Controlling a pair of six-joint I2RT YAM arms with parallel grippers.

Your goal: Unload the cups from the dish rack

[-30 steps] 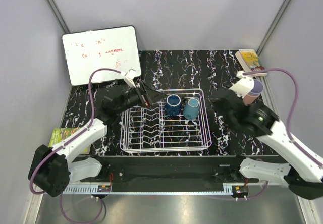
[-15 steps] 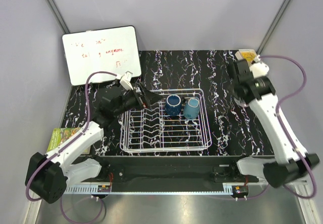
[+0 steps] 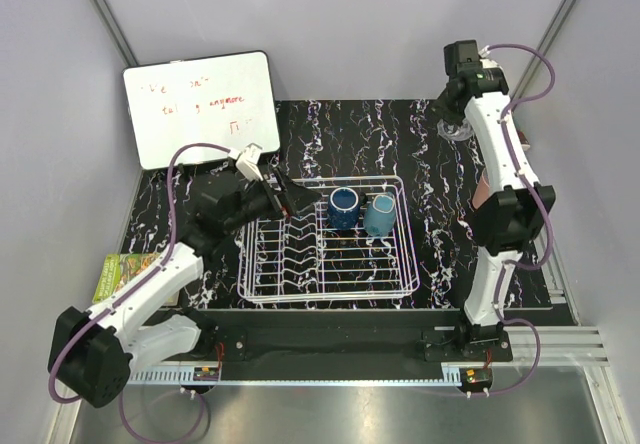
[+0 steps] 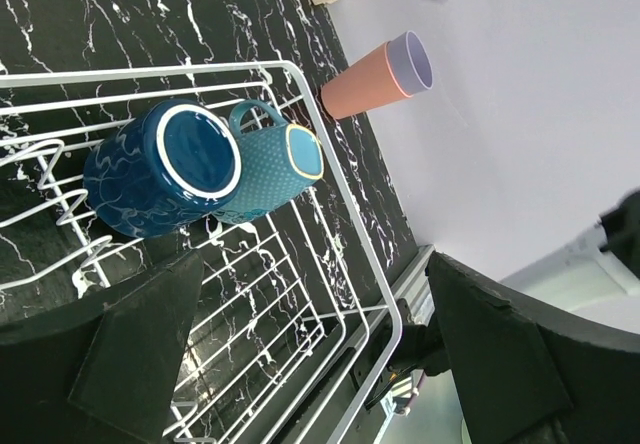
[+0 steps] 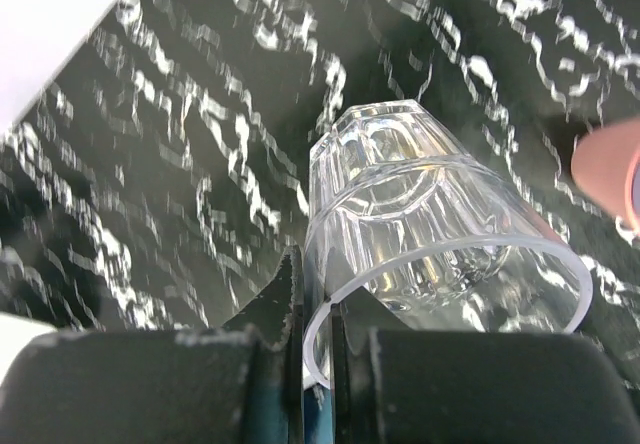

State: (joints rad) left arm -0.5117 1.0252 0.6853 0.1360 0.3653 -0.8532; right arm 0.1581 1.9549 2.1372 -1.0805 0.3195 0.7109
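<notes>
The white wire dish rack (image 3: 410, 264) holds a dark blue cup (image 3: 343, 207) and a light teal cup (image 3: 379, 214) side by side at its back right; both also show in the left wrist view, the dark blue (image 4: 165, 169) and the teal (image 4: 275, 164). My left gripper (image 3: 294, 199) is open and empty over the rack's back left, just left of the dark blue cup. My right gripper (image 5: 315, 299) is shut on the rim of the clear glass (image 5: 430, 224), held over the table's far right (image 3: 458, 129). A salmon cup with a lavender one inside (image 4: 375, 76) lies right of the rack.
A whiteboard (image 3: 200, 104) leans at the back left. A green book (image 3: 125, 269) lies at the left edge. The right arm (image 3: 505, 204) stretches along the right side. Grey walls close in the table on the left, back and right.
My right arm has swung from the middle right further back to the far right corner. The left gripper has barely moved; both cups stay in the rack.
</notes>
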